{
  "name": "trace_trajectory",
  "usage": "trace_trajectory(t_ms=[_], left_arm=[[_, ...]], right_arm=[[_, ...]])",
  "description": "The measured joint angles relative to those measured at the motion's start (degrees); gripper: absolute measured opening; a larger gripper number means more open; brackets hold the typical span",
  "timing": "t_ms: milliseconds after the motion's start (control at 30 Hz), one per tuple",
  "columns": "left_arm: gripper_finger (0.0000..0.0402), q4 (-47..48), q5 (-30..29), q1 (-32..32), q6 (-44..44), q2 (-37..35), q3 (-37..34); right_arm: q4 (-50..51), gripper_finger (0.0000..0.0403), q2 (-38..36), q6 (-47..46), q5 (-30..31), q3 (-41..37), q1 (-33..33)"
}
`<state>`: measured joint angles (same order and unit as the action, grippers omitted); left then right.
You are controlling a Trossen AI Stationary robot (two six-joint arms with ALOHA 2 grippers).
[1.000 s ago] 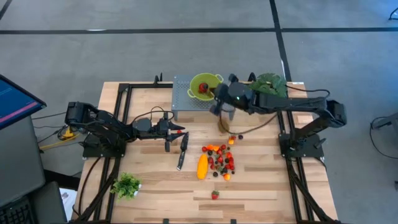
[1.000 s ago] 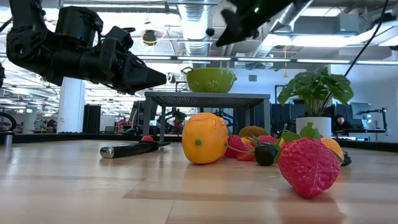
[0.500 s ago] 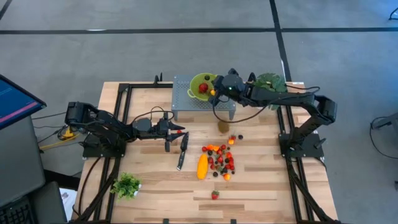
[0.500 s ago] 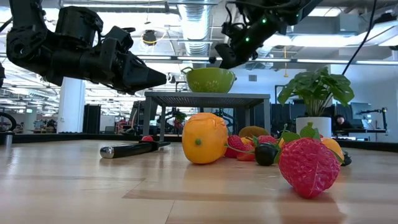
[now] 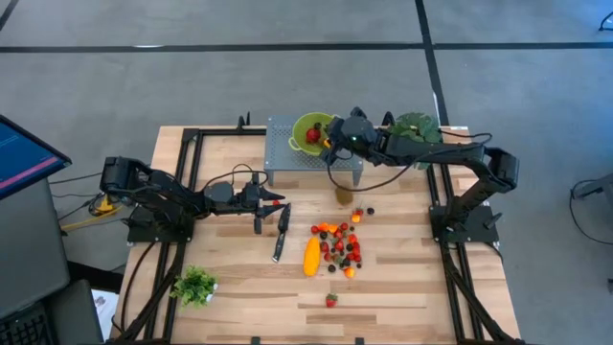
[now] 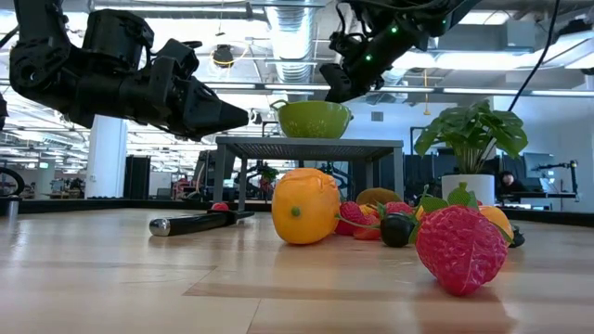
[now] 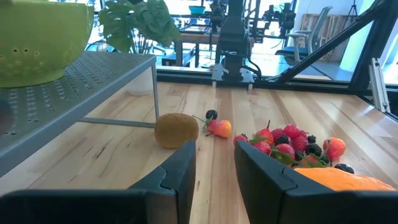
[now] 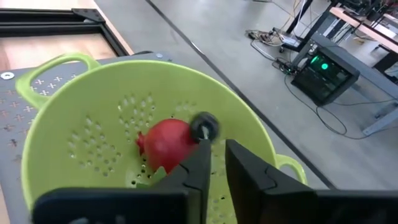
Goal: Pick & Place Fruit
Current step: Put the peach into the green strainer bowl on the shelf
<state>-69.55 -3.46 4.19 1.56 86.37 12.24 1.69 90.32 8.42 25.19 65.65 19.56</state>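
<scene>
1. High view: the right hand (image 5: 329,142) hangs over the lime-green perforated colander (image 5: 308,125), which stands on a grey perforated metal stand (image 5: 283,151) at the far side of the pale wooden tabletop (image 5: 402,278). A red fruit (image 5: 312,136) lies inside the colander. The left hand (image 5: 279,201) hovers low near a black-handled knife (image 5: 280,233). The pile of small toy fruit (image 5: 340,244) lies mid-tabletop, with a long yellow-orange fruit (image 5: 311,256) at its edge, a brown oval kiwi (image 5: 344,195) nearer the stand and a lone strawberry (image 5: 330,301) towards the front. A small green leafy plant (image 5: 195,285) sits at the front left.

2. Low view: the right hand (image 6: 330,90) hangs just above the colander (image 6: 314,119); the left hand (image 6: 243,116) points across, above the knife (image 6: 193,221). The strawberry (image 6: 462,246) is closest to the camera.

3. Left wrist view: the left hand's fingers (image 7: 177,171) stand a little apart, gripping nothing. Beyond them lie the kiwi (image 7: 176,130) and the pile (image 7: 286,143).

4. Right wrist view: the right hand's fingers (image 8: 202,163) are a narrow gap apart over the colander's bowl (image 8: 74,130). A small dark ball (image 8: 204,126) sits just past their tips, against the red fruit (image 8: 165,144); whether they touch the ball I cannot tell.
</scene>
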Motion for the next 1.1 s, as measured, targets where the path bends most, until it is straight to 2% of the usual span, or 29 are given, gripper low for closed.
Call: trace_trajectory(t_ms=[200, 467, 633, 933, 1100], left_arm=[[0.0106, -0.01, 0.02, 0.02, 0.0, 0.0, 0.0], [0.0106, -0.01, 0.04, 0.02, 0.02, 0.0, 0.02], [0.0106, -0.01, 0.07, 0.01, 0.02, -0.01, -0.01], [0.0106, -0.01, 0.31, 0.02, 0.01, 0.0, 0.0], [0.0106, -0.01, 0.28, 0.02, 0.0, 0.0, -0.01]], right_arm=[[-0.46, 0.0082, -1.48, 0.12, 0.0, 0.0, -2.05], [0.31, 0.0087, -7.66, 0.58, -0.02, 0.0, -10.09], [9.29, 0.0088, -11.58, -0.24, 0.03, 0.04, -17.82], [35.87, 0.0088, -13.51, -21.13, 0.24, 0.02, -29.66], [44.29, 0.0088, -11.41, -31.43, 0.27, -0.66, -35.84]])
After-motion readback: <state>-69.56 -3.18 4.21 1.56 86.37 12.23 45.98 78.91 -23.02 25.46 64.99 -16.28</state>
